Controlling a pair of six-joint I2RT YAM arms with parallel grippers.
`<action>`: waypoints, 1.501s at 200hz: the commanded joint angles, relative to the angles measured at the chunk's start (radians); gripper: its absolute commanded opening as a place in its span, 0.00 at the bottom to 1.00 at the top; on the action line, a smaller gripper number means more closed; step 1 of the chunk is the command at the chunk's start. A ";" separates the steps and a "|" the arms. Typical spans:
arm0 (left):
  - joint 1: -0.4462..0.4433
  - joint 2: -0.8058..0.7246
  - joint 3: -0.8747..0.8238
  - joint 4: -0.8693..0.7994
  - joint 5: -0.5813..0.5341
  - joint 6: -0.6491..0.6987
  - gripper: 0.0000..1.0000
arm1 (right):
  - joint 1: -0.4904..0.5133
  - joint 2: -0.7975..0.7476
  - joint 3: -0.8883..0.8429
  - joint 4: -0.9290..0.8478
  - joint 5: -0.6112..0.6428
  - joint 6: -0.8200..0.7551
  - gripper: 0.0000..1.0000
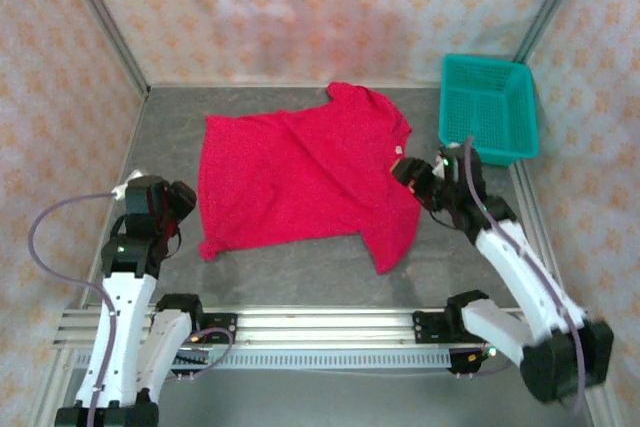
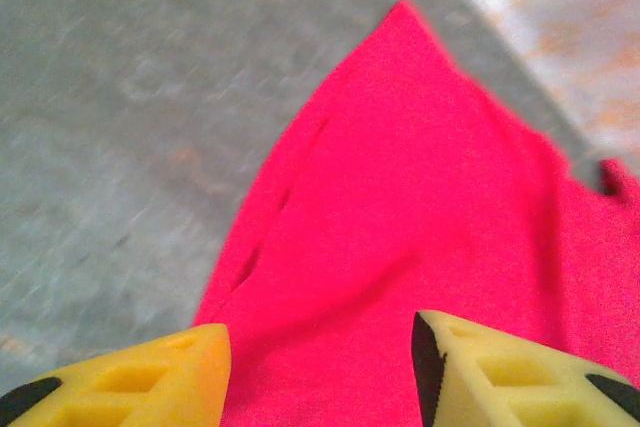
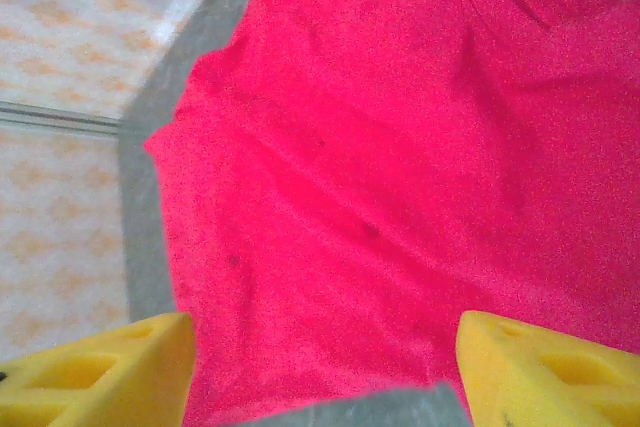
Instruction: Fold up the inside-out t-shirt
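the t-shirt (image 1: 300,177) lies spread out on the grey table (image 1: 170,137), about midway between the 2 arms. its hem is toward the left arm and its neckline toward the right. 1 sleeve points to the far wall and the other to the near edge. a small white tag (image 1: 398,151) shows at the neckline.

as far as the pictures show, the cloth is laid out roughly flat, with a few shallow creases and no tidy fold in it. i judge the spreading done and the folding itself not yet begun, so every fold is left to make. whether it has been turned right side out i cannot tell.

the left gripper (image 1: 183,202) sits just beside the hem's near corner. in its wrist view the yellow fingers (image 2: 150,377) stand apart, with red cloth lying flat below the gap and nothing pinched. the right gripper (image 1: 408,169) is at the neckline, right by the tag. its fingers (image 3: 540,367) are also spread wide over the shirt and hold nothing.

the teal basket (image 1: 485,60) stands in the far right corner, just beyond the right gripper and apart from the shirt. i can see nothing inside it.
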 commanded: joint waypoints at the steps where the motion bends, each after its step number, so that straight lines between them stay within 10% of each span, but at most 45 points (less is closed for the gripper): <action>1: -0.053 0.160 0.049 0.164 0.073 0.016 0.51 | 0.007 0.282 0.130 0.118 0.038 -0.033 0.66; 35: -0.162 0.681 0.270 0.273 0.198 0.069 0.42 | 0.007 0.721 0.477 0.104 -0.020 -0.051 0.62; 94: -0.062 1.298 0.737 0.144 0.232 0.075 0.34 | -0.076 1.135 0.826 -0.054 0.089 0.004 0.56; 172: 0.025 1.562 0.941 0.054 0.168 0.120 0.35 | -0.125 0.967 0.656 -0.152 0.426 -0.018 0.56; 235: -0.057 1.381 0.942 -0.035 -0.121 0.166 0.27 | -0.075 0.881 0.716 -0.002 0.318 -0.043 0.57; 300: -0.090 1.431 0.865 0.100 0.164 0.087 0.28 | -0.048 1.244 0.997 -0.011 0.107 0.073 0.56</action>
